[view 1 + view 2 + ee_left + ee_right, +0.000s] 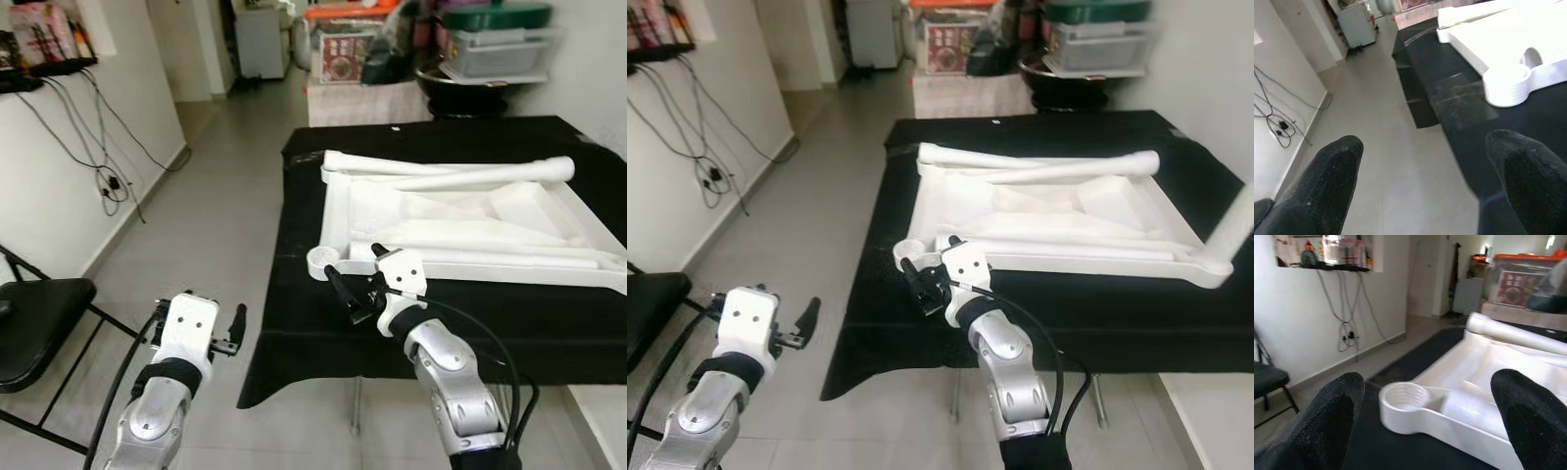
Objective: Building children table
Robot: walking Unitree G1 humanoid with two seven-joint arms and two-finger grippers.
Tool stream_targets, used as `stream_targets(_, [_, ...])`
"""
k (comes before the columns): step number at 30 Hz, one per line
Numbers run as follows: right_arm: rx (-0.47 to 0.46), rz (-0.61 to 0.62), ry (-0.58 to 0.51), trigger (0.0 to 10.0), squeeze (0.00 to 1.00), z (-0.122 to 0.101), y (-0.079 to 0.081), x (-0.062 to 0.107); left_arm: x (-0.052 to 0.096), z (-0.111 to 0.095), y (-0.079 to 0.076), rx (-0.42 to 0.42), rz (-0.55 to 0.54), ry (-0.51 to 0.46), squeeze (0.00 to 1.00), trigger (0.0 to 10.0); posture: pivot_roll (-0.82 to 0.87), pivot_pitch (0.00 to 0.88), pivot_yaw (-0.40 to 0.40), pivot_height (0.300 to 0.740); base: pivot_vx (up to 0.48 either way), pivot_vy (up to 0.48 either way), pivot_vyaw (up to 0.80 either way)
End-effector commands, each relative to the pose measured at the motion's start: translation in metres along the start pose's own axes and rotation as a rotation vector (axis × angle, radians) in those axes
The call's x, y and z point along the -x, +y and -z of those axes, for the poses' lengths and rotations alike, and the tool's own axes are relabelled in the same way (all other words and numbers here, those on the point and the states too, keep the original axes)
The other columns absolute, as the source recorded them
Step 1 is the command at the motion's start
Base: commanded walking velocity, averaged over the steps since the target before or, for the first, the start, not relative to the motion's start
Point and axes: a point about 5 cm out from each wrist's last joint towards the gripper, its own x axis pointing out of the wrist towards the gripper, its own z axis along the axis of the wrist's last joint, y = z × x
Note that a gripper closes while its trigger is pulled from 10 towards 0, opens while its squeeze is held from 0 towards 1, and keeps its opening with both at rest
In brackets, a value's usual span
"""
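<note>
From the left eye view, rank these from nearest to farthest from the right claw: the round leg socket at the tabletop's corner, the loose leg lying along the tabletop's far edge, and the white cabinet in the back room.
1. Round leg socket: just ahead-left of the right claw.
2. Loose leg: across the tabletop's far edge.
3. White cabinet: far back, through the doorway.

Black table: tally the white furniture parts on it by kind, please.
Upturned tabletop: 1
Legs lying in it: 3
Leg standing at its corner: 1
Total: 5
</note>
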Motion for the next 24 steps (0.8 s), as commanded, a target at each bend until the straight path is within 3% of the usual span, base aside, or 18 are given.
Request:
stream_targets(1, [-0.016, 0.000, 0.009, 10.0, 0.00, 0.0014, 0.0010, -0.0021, 0.0003, -0.0004, 0.0028, 0.010, -0.002, -0.004, 0.00, 10.0, -0.08, 0.024, 0.070, 0.740, 0.000, 0.000, 0.00])
stream_targets(4, [-0.032, -0.005, 0.036, 10.0, 0.00, 0.0053, 0.0003, -0.0043, -0.0028, 0.0027, 0.0052, 0.082, -0.002, -0.004, 0.00, 10.0, -0.08, 0.017, 0.077, 0.740, 0.000, 0.000, -0.53])
stream_targets(14, [-0.070, -0.030, 0.033, 10.0, 0.00, 0.0072, 0.0011, -0.0036, -0.0036, 0.0015, 0.0018, 0.079, 0.022, -0.011, 0.00, 10.0, -0.09, 0.014, 0.082, 0.740, 0.247, 0.000, -0.50])
stream_targets(22, [-0.038, -0.043, 0.036, 10.0, 0.00, 0.0071, 0.0015, -0.0028, -0.0024, -0.0003, -0.0008, 0.084, 0.030, -0.016, 0.00, 10.0, -0.09, 0.012, 0.082, 0.740, 0.317, 0.000, 0.00])
stream_targets(24, [-0.025, -0.053, 0.034, 10.0, 0.00, 0.0069, 0.0024, -0.0025, -0.0028, -0.0007, -0.0011, 0.083, 0.032, -0.016, 0.00, 10.0, -0.09, 0.012, 0.082, 0.740, 0.315, 0.000, 0.80])
